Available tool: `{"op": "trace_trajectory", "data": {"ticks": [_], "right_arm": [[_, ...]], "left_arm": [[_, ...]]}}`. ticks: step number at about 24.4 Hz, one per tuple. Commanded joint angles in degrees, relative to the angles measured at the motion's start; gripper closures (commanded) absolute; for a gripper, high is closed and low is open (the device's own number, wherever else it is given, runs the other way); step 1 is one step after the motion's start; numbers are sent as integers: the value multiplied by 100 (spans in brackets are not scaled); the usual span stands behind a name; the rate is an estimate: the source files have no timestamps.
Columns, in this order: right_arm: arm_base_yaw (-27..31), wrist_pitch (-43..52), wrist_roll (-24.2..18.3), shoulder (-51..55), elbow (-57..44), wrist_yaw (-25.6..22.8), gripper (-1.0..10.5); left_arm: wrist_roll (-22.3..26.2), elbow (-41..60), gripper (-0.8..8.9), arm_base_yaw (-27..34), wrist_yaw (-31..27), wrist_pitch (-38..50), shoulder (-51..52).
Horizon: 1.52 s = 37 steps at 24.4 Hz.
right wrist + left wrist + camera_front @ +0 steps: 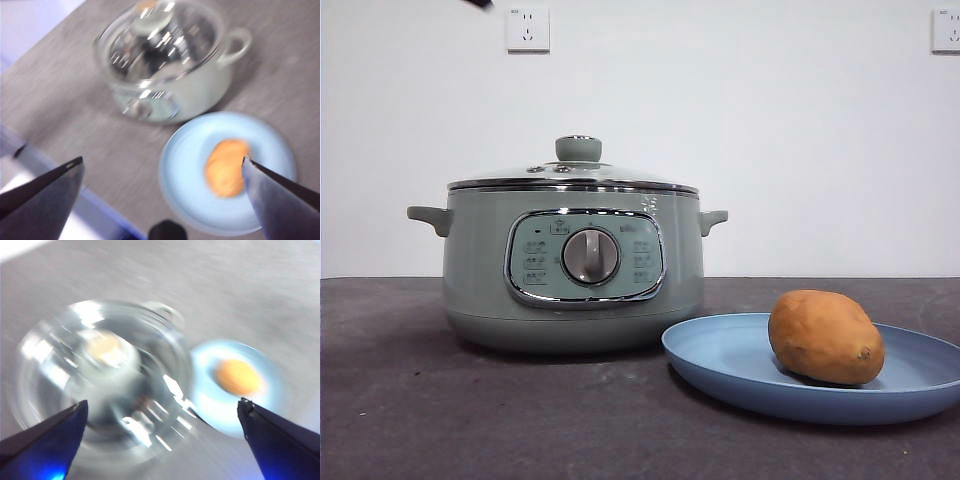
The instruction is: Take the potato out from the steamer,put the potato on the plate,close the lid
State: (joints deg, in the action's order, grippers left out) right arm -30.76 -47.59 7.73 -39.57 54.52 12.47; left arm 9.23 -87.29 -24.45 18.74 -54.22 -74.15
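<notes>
potato (825, 337) on plate (720, 362); lid (575, 172) closed on steamer (480, 270); left gripper (162, 410), right gripper (162, 162) spread, empty.

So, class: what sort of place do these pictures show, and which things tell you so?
Probably a staged test bench, not a real kitchen: a lidded electric steamer and a blue plate with a sweet potato on a dark table, before a bare white wall with sockets.
</notes>
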Motion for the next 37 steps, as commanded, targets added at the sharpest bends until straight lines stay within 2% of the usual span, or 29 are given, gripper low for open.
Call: {"op": "trace_trajectory", "data": {"ticks": [1, 3, 4, 5, 6, 7, 35, 37], "right_arm": [[-7, -254, 39, -74, 13, 450, 425], [-7, -463, 39, -131, 13, 702, 589], [-7, -542, 39, -142, 13, 721, 713], [-7, -592, 39, -142, 13, 710, 865], [-7, -608, 37, -142, 13, 710, 941], [-7, -612, 37, -142, 13, 713, 966], [-4, -612, 33, -140, 13, 669, 945], [-4, -612, 33, -140, 13, 669, 945]], "left_arm": [[-70, -22, 438, -15, 120, -584, 356], [-68, -22, 677, -26, 118, -1021, 597], [-68, -22, 791, -26, 120, -1189, 680], [-63, -22, 824, -26, 120, -1338, 748], [-63, -22, 822, -26, 120, -1403, 761], [-63, -22, 822, -26, 122, -1456, 763], [-68, -22, 821, -26, 85, -1482, 754], [48, -20, 817, -31, 76, -1453, 756]]}}
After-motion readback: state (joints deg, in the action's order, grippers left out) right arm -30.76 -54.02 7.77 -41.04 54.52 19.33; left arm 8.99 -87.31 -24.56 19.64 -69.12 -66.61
